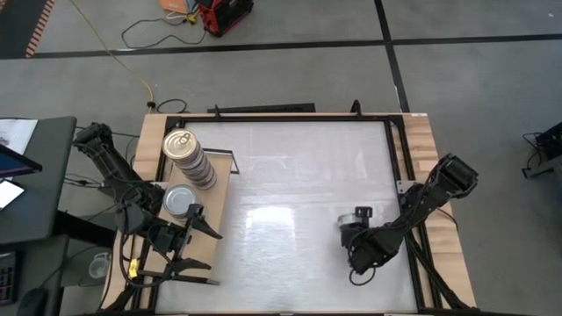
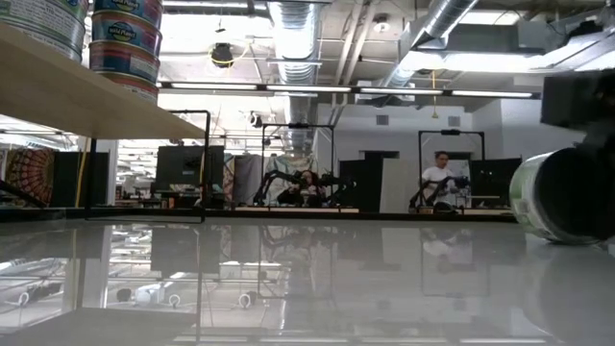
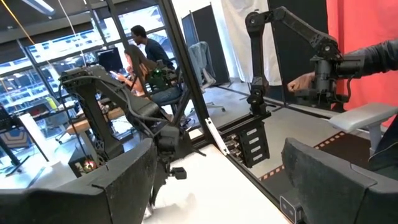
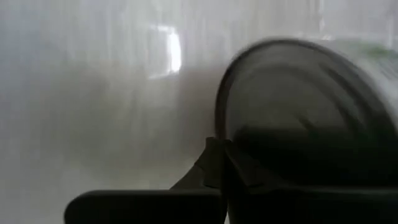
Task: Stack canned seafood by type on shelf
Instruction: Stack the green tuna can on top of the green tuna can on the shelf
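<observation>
Right tool (image 1: 359, 230) on silver-topped tin (image 4: 311, 118)

A blurred tin (image 4: 305, 106) fills much of the view, its round grey end facing the camera. It lies on the white tabletop (image 4: 93, 93). Dark fingers (image 4: 205, 168) meet at its lower edge.

A tall stack of tins (image 1: 193, 160), topped by a gold pull-tab lid, is seen on the wooden shelf (image 1: 211, 250) at the left of the high view. Just below it in the frame, a shorter silver-topped stack (image 1: 178, 200) is set. Right of centre, one tin (image 2: 562, 195) with a green-and-white label is tipped on its edge on the white bench (image 1: 290, 219).
</observation>
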